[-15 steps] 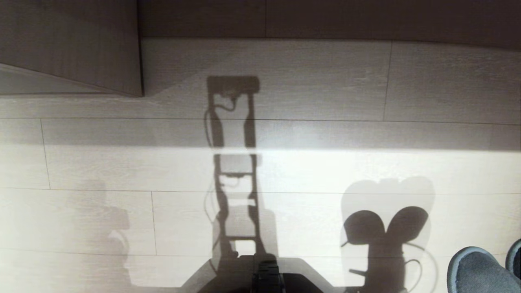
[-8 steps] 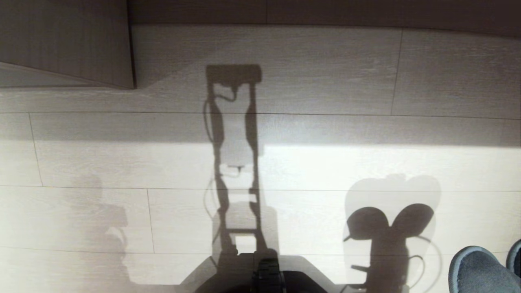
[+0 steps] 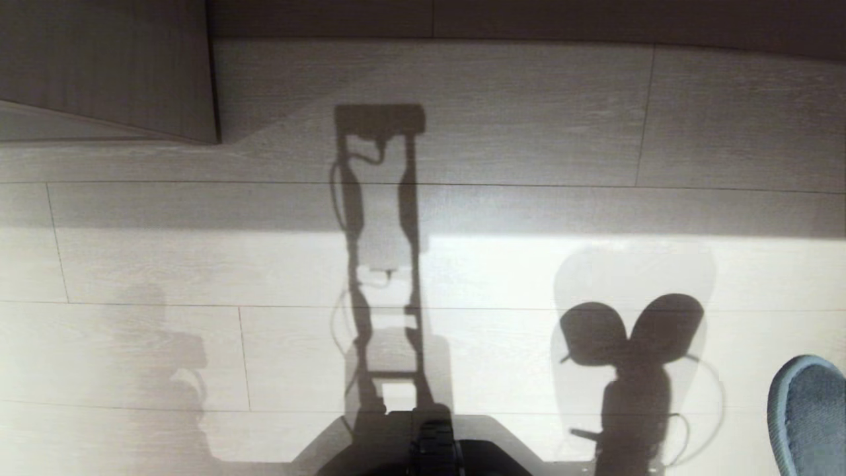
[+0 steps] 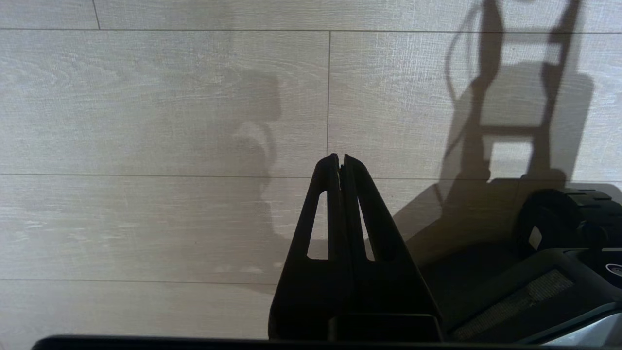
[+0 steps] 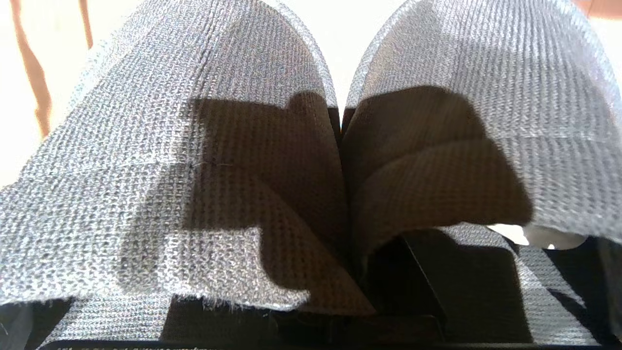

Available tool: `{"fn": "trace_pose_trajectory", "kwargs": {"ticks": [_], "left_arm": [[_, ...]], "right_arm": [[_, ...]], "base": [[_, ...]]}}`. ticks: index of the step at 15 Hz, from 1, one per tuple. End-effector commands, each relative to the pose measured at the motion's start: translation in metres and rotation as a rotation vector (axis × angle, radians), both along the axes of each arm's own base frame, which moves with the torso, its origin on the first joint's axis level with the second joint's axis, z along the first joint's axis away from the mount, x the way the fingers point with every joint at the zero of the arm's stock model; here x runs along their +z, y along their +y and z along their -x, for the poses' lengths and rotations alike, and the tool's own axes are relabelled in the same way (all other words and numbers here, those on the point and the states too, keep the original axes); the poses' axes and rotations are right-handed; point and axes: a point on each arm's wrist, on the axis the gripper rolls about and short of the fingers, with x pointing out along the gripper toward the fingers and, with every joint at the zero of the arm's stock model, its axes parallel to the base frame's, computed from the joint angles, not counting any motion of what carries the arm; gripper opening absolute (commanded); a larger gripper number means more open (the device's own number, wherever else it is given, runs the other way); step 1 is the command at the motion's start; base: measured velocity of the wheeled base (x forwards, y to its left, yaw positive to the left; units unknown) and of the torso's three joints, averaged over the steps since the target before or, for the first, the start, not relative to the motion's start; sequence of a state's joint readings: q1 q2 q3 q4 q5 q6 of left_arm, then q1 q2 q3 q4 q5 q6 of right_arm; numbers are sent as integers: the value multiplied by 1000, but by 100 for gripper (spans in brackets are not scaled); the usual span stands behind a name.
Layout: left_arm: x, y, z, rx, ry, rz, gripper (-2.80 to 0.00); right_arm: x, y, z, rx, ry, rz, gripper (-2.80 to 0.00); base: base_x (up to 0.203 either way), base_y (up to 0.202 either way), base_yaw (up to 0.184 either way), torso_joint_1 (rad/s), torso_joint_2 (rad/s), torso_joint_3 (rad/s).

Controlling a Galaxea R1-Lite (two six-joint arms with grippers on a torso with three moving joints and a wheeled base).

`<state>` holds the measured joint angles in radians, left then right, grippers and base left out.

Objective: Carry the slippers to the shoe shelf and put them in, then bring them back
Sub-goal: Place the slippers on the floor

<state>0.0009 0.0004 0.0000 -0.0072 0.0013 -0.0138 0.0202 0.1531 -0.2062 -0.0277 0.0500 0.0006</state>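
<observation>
Gripping: right gripper clenched on both slippers
Idling: left gripper closed empty over wood floor

The slippers are pinched side by side between the fingers of the right gripper, one fanned out to each side of the closed fingertips. In the head view, one slipper is seen at the lower right, above the floor. Beyond the pressed-together fingers of the left gripper only floor is found, with the robot's base beside them.
</observation>
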Motion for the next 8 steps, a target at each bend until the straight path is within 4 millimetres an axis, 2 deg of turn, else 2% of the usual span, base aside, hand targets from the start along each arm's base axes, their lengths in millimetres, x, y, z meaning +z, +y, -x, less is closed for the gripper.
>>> {"fn": "trace_pose_trajectory", "kwargs": {"ticks": [1,3,5,8], "left_arm": [[0,0,0,1,-1,0,-280],[0,0,0,1,-1,0,-280],[0,0,0,0,-1,0,-280],[0,0,0,0,-1,0,-280]], "right_arm": [[31,1,-26,6,82,0,-280],[62,2,-66,8,110,-2,-280],[87,3,-119,8,96,-1,-280],[107,5,-203,2,18,12,-280]], "base": [[0,0,0,0,0,0],[0,0,0,0,0,0],[0,0,0,0,0,0],[0,0,0,0,0,0]]}}
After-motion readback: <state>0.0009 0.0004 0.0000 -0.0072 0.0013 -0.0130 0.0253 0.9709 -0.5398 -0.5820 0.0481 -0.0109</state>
